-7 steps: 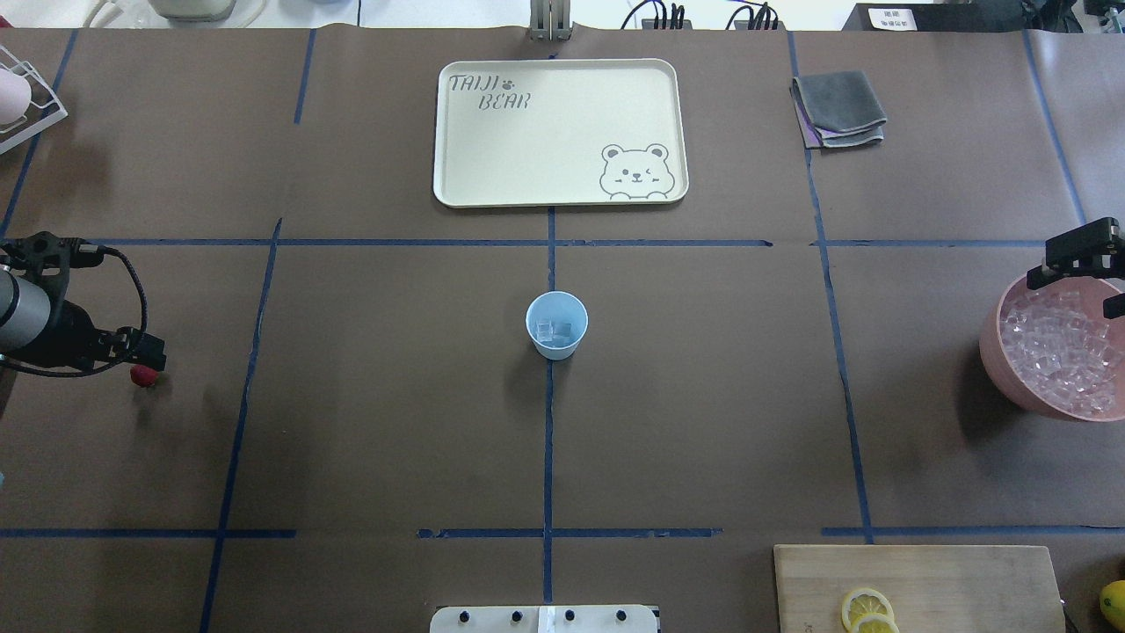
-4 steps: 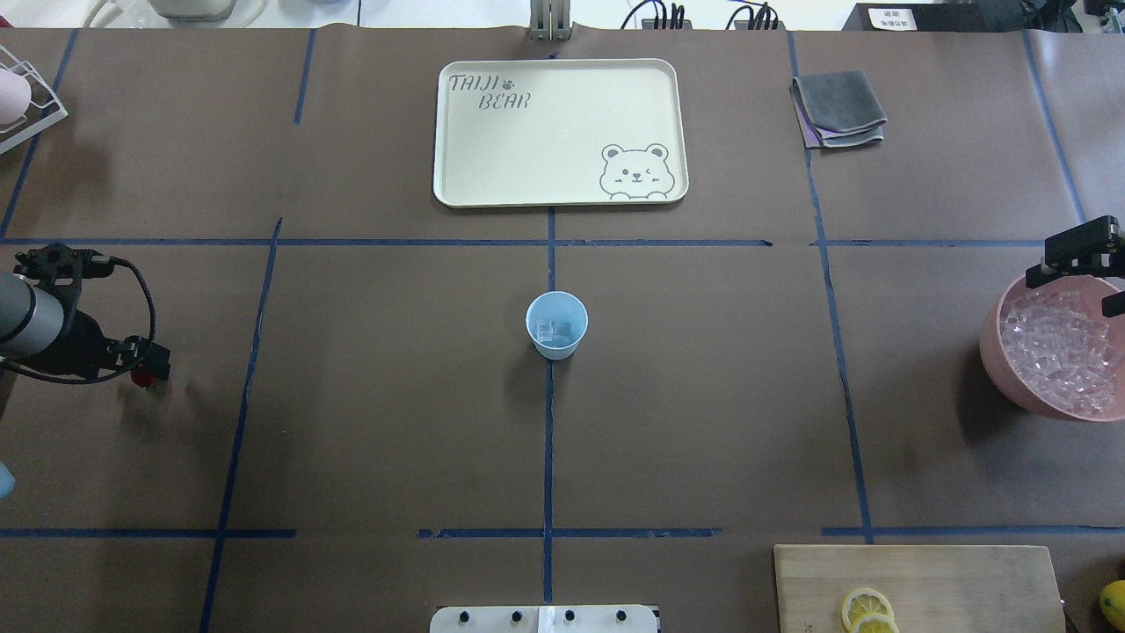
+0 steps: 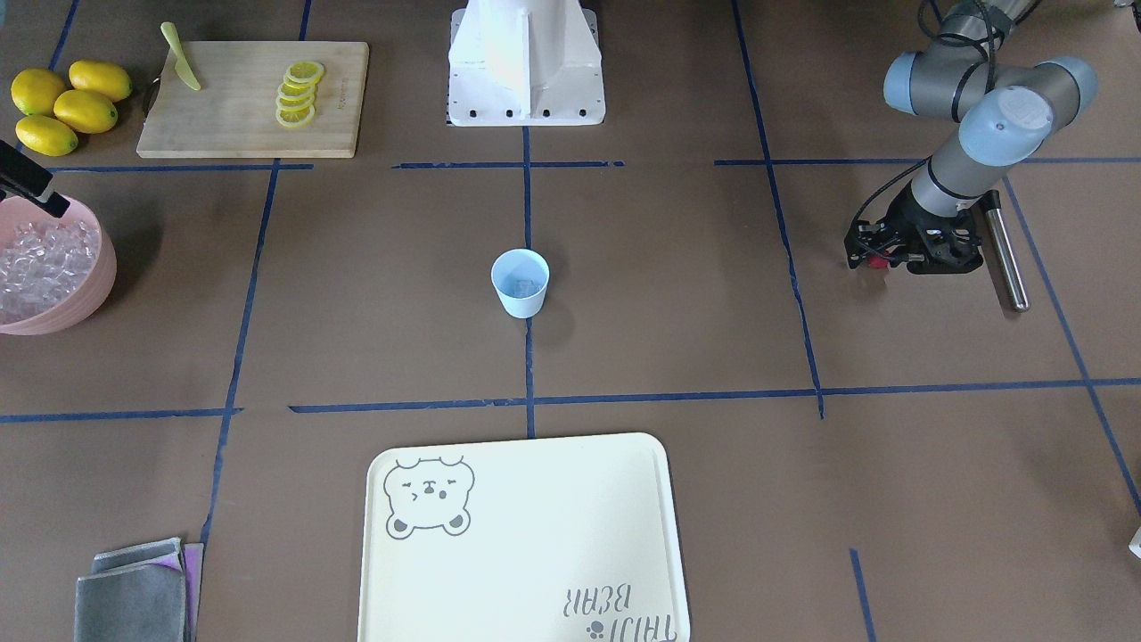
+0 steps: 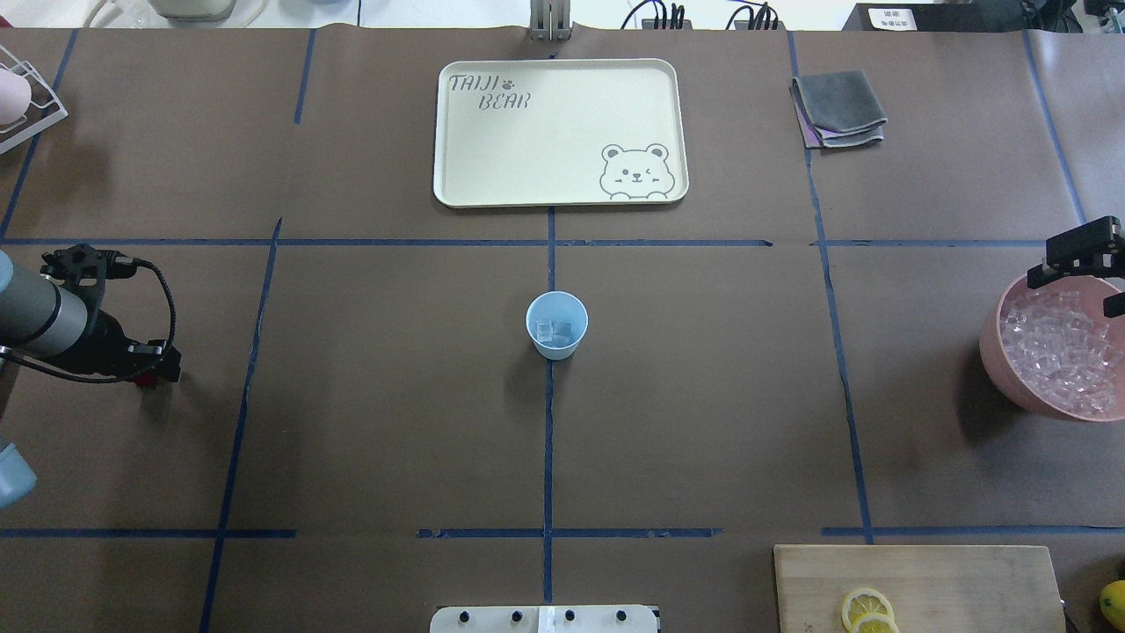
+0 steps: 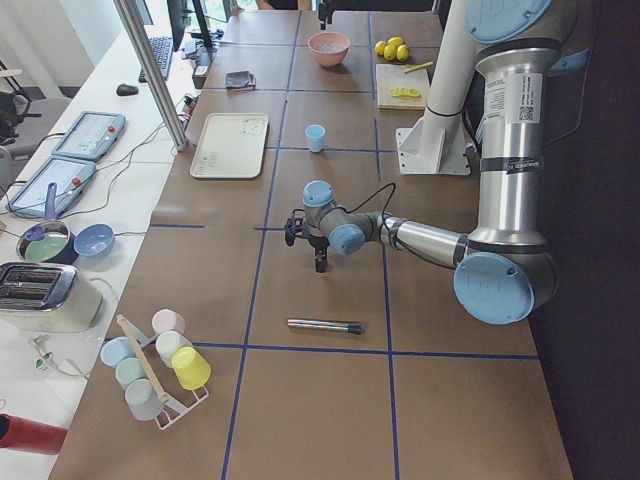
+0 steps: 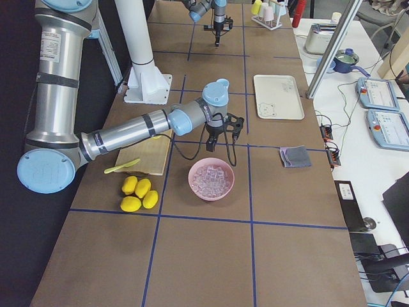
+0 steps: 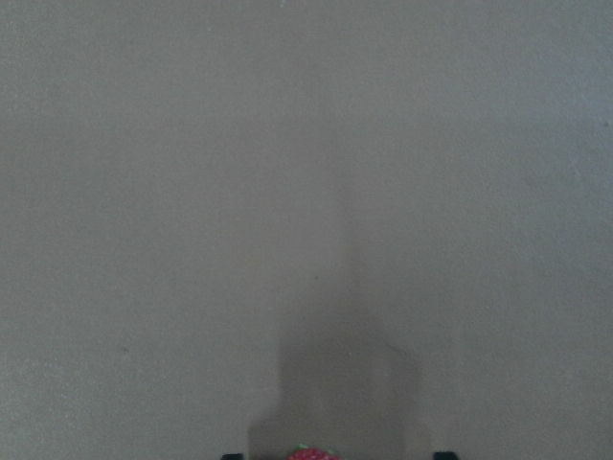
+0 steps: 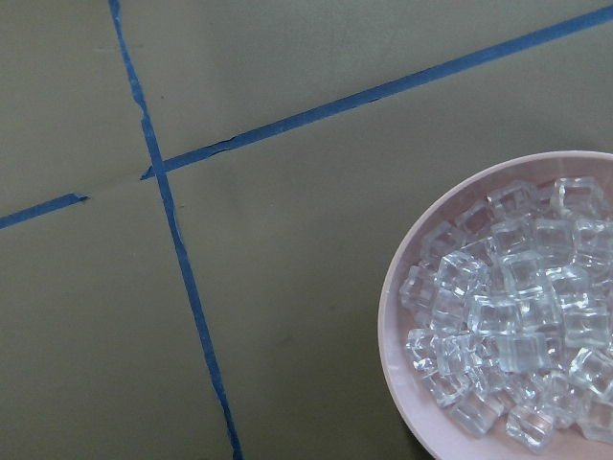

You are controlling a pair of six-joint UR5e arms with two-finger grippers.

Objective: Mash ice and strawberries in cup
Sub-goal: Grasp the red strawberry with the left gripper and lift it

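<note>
Strawberry (image 3: 877,262) first. In the front-facing view it is a small dark red lump between the fingertips of the left gripper (image 3: 870,257), whose jaws are only starting to close on it, low over the table. The cup (image 3: 520,283) stands well away from those jaws at the table's middle. It is pale blue and upright, with a few clear cubes of ice (image 3: 522,286) in its bottom. A steel rod (image 3: 1007,259) lies on the table behind the jaws, on the side away from the cup.

Overhead, the change is plain. A second ago the fruit lay bare just beside the fingertips. Since then the left gripper has covered it and slid a little toward the cup, and only a sliver of red shows under the jaws. I take the pick as not yet made and the carry as not yet begun. The fruit is not yet in the cup, so mashing is some way off. The right gripper (image 4: 1081,255) has not moved. It hangs over the rim of the pink bowl (image 4: 989,343), which is heaped with spare cubes, and its jaws are apart.

The left wrist view shows the fruit's red, speckled top and a touch of green at the bottom edge, between two dark jaw tips.
</note>
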